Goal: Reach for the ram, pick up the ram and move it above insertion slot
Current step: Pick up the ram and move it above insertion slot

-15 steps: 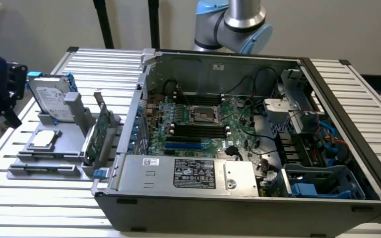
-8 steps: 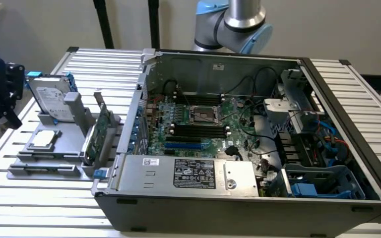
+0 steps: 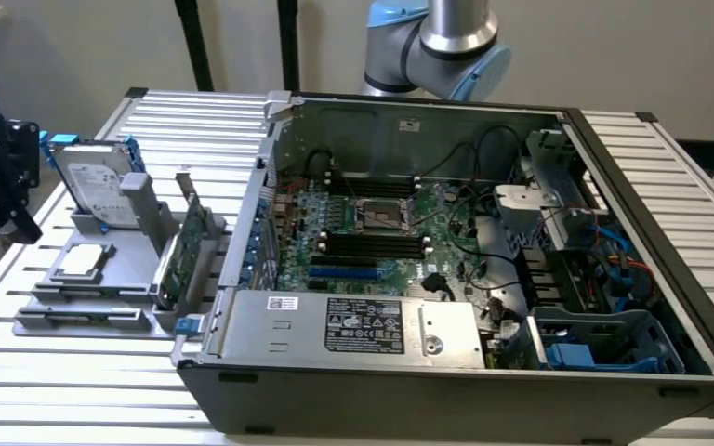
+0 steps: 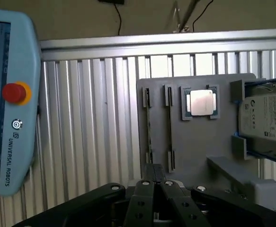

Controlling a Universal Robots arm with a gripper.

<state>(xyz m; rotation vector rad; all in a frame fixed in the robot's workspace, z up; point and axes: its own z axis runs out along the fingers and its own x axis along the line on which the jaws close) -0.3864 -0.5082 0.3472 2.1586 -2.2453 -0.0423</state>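
— Gripper [image 4: 154, 172] has its 2 fingers pressed together with nothing between them. It hangs outside the case [image 3: 456, 409], over the grey holder [image 4: 194, 146].

— And the ram [image 3: 171, 265]?

— Outside the case, standing on edge in the low, narrow slots at the front end of that holder. Untouched, by the look of it.

— How does it look?

— Thin board, long and low, as far as I can make out. The metal bracket [image 3: 191, 197] belongs to a taller green card, nearer the case.

— What worries you?

— 3 things, all guesses. Fingers brought down together would strike the board's top edge rather than straddle it. With a card so close, a slightly off approach could pinch the wrong board, or both. And a stick that thin, gripped off-centre, could tilt and meet the slots [image 3: 367, 245] inside the case crooked.

— Anything in the case itself?

— Black cables [image 3: 463, 223] lie loose inside the case near those slots; a low pass could snag 1.

— The drive [image 3: 90, 181]?

— At the holder's back end, about as far out from the case as the ram. I doubt it interferes.
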